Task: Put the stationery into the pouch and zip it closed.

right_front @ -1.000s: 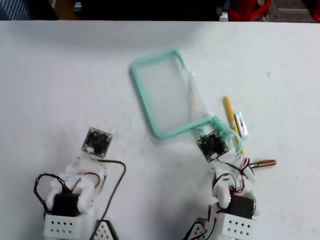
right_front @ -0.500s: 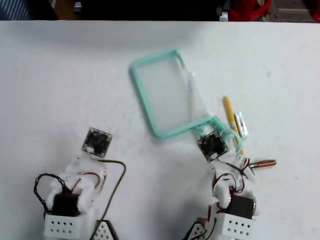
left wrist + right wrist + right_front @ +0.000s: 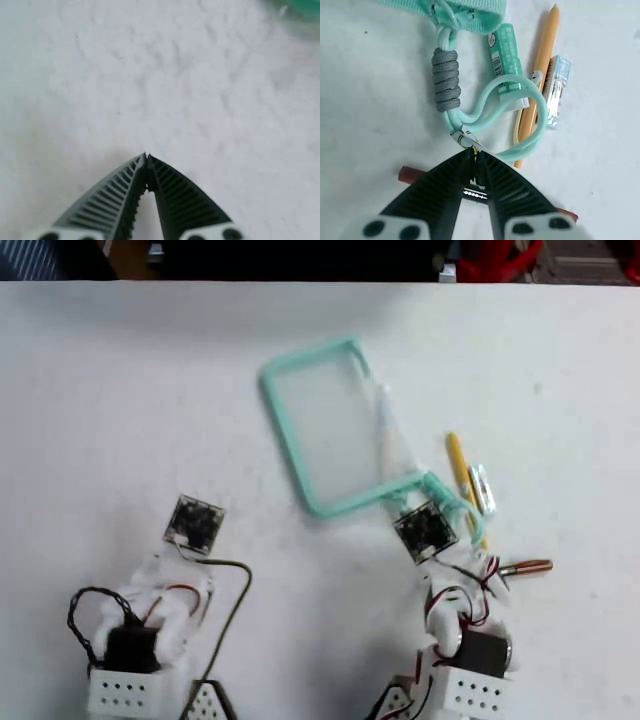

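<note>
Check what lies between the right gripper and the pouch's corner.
In the right wrist view, a mint cord with a grey wrapped section runs across that stretch from the pouch to the right gripper.

So the clear flat pouch with mint-green fabric edging (image 3: pixel 330 425) lies mid-worktop (image 3: pixel 120 370), its mint-green looped cord (image 3: pixel 446 80) trailing toward the front edge, across a yellow plastic pen (image 3: pixel 458 465). A small clear plastic clip (image 3: pixel 482 488) sits just right of it, and a reddish-brown pen (image 3: pixel 527 566) lies nearer the front.

Jaws closed over white table (image 3: pixel 150 75)
</note>
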Robot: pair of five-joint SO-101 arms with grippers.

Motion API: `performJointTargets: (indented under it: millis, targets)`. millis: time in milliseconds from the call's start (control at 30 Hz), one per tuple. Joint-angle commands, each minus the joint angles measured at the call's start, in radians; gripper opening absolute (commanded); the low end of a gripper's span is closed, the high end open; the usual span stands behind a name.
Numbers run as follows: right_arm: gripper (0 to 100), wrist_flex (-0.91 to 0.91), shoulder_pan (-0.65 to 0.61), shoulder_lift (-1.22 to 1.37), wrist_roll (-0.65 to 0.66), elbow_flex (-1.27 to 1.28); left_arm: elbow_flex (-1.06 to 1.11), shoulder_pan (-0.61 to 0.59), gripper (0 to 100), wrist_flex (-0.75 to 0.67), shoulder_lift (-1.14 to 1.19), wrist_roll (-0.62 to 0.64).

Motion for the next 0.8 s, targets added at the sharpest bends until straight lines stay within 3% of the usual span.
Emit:
performJointTargets:
  millis: [0,133,233,433,500,633,767]
  targets:
    - [2.1,-0.021,-0.001,-0.013,0.008,0.006,-0.008,0.016,2,0.005,0.001,0.009]
    - [2.1,-0.022,-0.039,-0.015,0.006,0.006,-0.008,0.016,2,0.005,0.001,0.009]
    - [2.7,-0.051,-0.058,-0.019,-0.091,0.006,-0.008,0.016,2,0.005,0.001,0.009]
    - [24.2,-0.108,0.013,-0.013,-0.196,0.006,-0.008,0.016,2,0.005,0.001,0.009]
    - [23.3,-0.108,0.010,-0.012,-0.193,0.006,-0.008,0.016,2,0.005,0.001,0.009]
    - [0.1,-0.114,-0.018,0.031,-0.124,0.008,-0.008,0.016,2,0.005,0.001,0.009]
    - [14.6,-0.191,-0.031,0.110,-0.104,0.011,-0.008,0.016,2,0.005,0.001,0.009]
